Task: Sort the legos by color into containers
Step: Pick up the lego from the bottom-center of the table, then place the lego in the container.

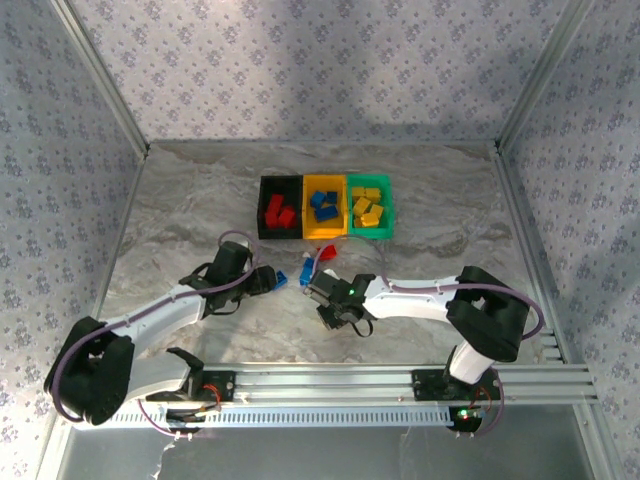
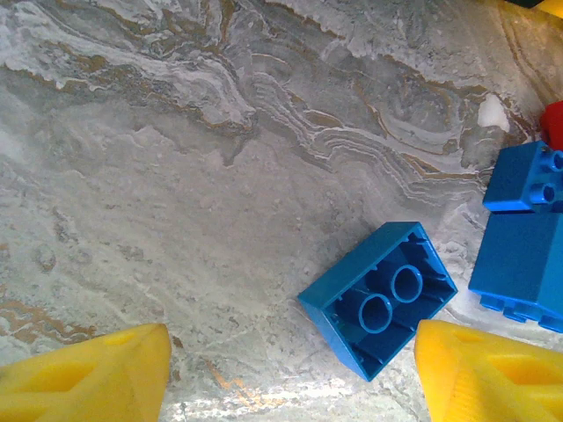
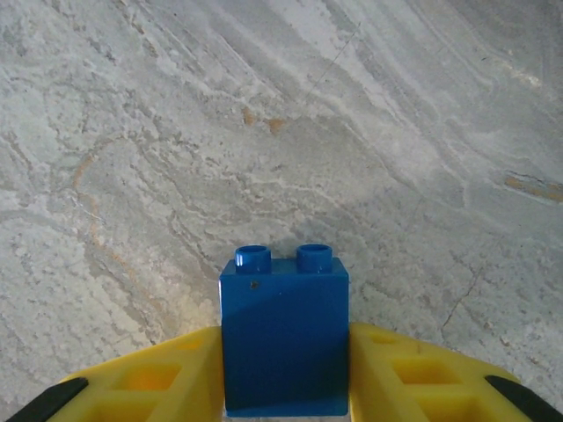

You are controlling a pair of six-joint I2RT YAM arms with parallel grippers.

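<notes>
My right gripper [image 3: 283,352] is shut on a blue lego [image 3: 283,338] on its side, with a yellow finger [image 3: 167,378] pressed against each side, just above the marble table. My left gripper [image 2: 290,369] is open and low over the table. An upside-down blue lego [image 2: 380,299] lies between its fingers, close to the right finger [image 2: 493,374]. From above, the left gripper [image 1: 270,280] and right gripper [image 1: 325,298] face each other below the containers. The black bin [image 1: 262,207] holds red legos, the yellow-orange bin [image 1: 306,207] blue ones, the green bin [image 1: 390,207] yellow ones.
More loose blue legos [image 2: 519,255] and a red one [image 2: 554,123] lie just right of the left gripper. From above they form a small red and blue cluster [image 1: 314,263] between the grippers and the bins. Patterned walls enclose the table.
</notes>
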